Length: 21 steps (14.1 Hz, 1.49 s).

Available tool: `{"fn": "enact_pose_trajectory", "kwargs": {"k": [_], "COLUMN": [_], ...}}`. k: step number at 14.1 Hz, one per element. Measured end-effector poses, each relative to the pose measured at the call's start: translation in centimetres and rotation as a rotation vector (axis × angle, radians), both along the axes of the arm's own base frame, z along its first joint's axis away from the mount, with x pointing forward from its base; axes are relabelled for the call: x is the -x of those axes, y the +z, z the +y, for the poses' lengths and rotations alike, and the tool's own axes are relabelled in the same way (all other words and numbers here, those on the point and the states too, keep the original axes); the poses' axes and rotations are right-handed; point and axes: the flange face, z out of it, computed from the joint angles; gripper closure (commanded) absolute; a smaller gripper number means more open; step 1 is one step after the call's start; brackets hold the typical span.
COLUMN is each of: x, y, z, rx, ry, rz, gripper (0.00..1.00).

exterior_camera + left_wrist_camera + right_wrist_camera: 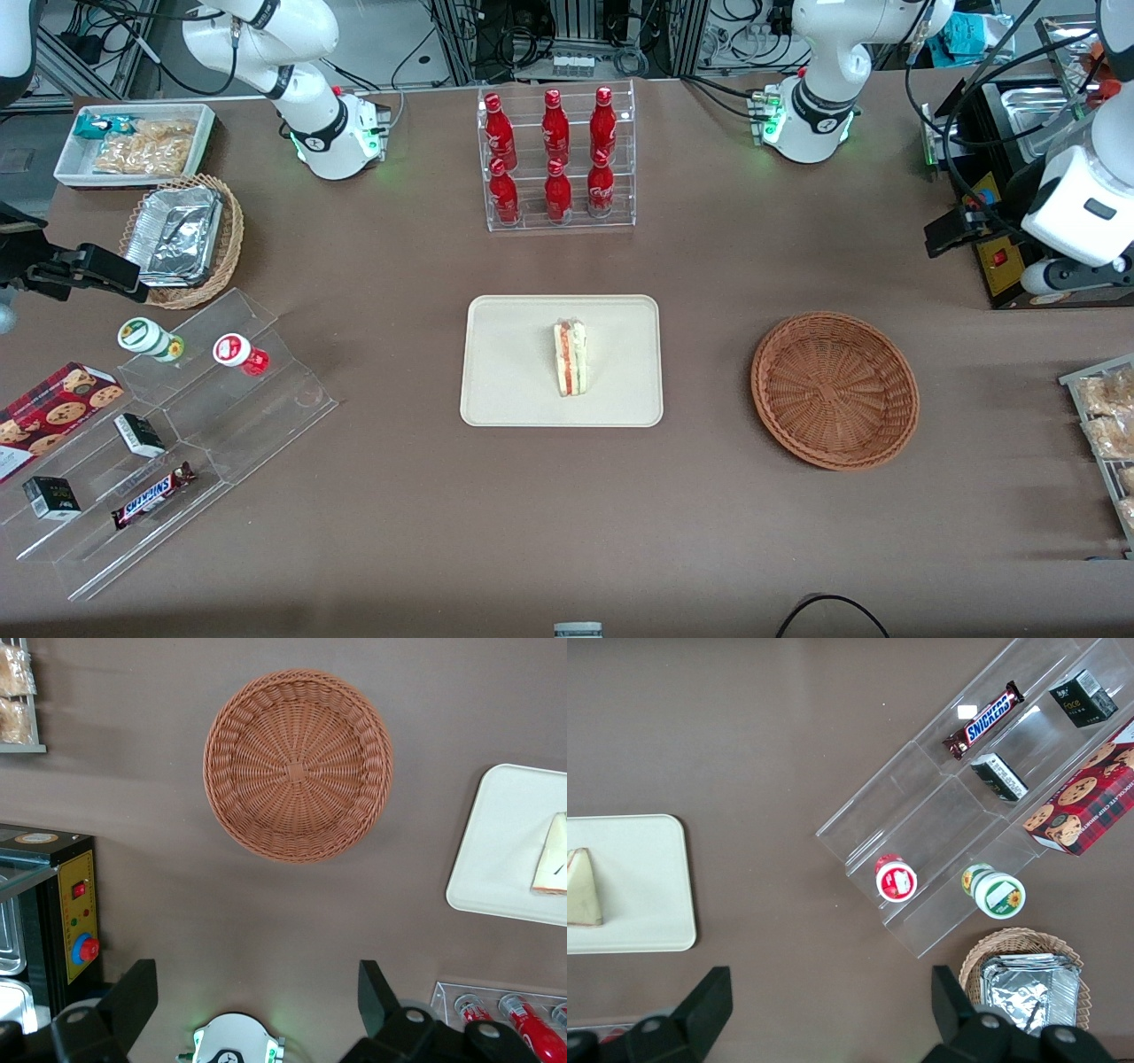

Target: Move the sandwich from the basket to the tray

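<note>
The sandwich (570,357) is seen standing on its edge near the middle of the tray (505,390), with bare cream surface left on every side of it up to the low rim. The tray is taken as the landmark. Toward the working arm's end of the table from the tray, the basket (834,389) is found, with nothing in it; a band of bare brown table (700,496) is left between its woven rim and the tray's rounded edge. Farther from the front camera than the tray, a clear rack of red bottles (555,158) is set, again with open table between. Toward the parked arm's end, a stepped clear display (177,443) with snacks is placed, well apart from the tray.

The gripper (257,1001) is held high, well apart from the tray and out past the basket toward the working arm's end. Its fingers (133,992) are spread wide and nothing is gripped between them.
</note>
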Motion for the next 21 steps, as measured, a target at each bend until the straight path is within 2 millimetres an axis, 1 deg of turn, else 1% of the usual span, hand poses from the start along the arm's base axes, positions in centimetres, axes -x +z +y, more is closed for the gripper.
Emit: {"fn": "enact_pose_trajectory", "kwargs": {"k": [3, 5, 12, 21], "x": [1.9, 2.6, 2.6, 2.6], "y": [-0.1, -0.2, -0.4, 0.1], "z": [0.0, 0.0, 0.0, -0.2], "rx": [-0.003, -0.004, -0.003, 0.009], "ry": [-0.003, -0.003, -0.004, -0.005], "rz": [-0.031, -0.035, -0.041, -0.066], "gripper": [0.00, 0.00, 0.00, 0.00]}}
